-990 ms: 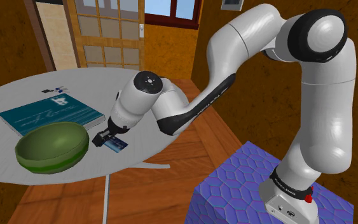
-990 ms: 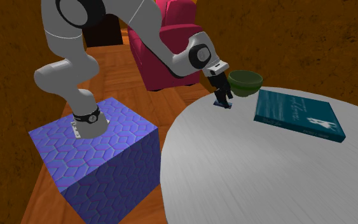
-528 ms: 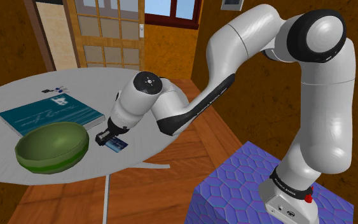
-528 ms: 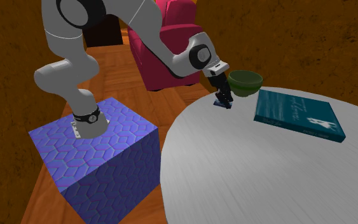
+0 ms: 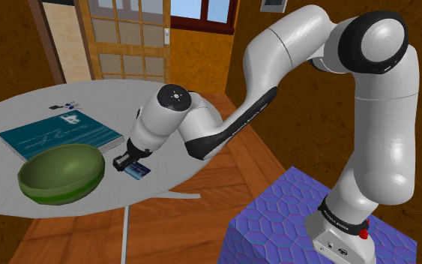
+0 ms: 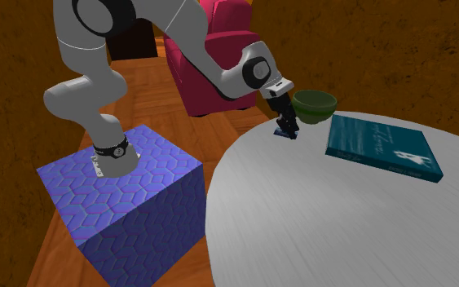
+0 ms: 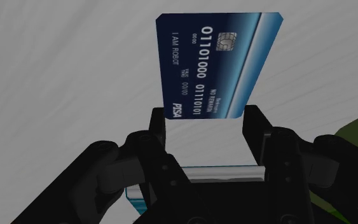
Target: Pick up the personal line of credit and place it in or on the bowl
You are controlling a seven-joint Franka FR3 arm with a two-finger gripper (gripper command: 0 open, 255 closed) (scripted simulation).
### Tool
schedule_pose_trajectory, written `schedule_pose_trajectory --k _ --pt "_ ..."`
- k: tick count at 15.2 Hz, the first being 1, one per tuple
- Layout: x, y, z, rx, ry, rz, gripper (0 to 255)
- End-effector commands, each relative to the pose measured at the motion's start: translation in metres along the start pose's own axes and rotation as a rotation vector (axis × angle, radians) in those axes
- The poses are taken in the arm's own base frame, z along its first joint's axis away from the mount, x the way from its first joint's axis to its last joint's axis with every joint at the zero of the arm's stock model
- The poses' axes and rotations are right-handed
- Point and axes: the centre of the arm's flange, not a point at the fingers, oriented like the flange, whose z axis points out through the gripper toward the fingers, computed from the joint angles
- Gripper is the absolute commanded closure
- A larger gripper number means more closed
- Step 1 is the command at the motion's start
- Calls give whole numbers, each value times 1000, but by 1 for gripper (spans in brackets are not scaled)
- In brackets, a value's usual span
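Note:
The credit card point(image 7: 215, 63) is dark blue with white numbers and a chip. My gripper point(image 7: 206, 137) is shut on its near end, one black finger point(image 7: 159, 130) pressing each long edge. In the shoulder view the gripper point(image 5: 127, 163) stands low over the round grey table point(image 5: 22, 105), and the card point(image 5: 137, 171) juts out beside it at table level. The green bowl point(image 5: 59, 174) sits just to that view's left of the gripper. In the second exterior view the gripper point(image 6: 285, 129) and card point(image 6: 284, 134) are by the table's far edge, below the bowl point(image 6: 315, 104).
A teal book point(image 5: 59, 133) lies behind the bowl, with small items point(image 5: 63, 106) further back. The table's edge runs close by the gripper. The blue patterned stand point(image 6: 130, 196) and a red armchair point(image 6: 211, 49) stand off the table on wooden floor.
The fingers have closed from wide apart onto the card's edges. The arm, bowl and book have stayed where they were.

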Motion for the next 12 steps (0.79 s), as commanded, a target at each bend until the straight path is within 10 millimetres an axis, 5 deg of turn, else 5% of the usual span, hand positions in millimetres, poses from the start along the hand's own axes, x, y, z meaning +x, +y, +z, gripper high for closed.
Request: schedule_pose_trajectory --k 1,12 --pt "0 0 0 0 0 0 255" --pt "32 0 -48 0 0 0 255"
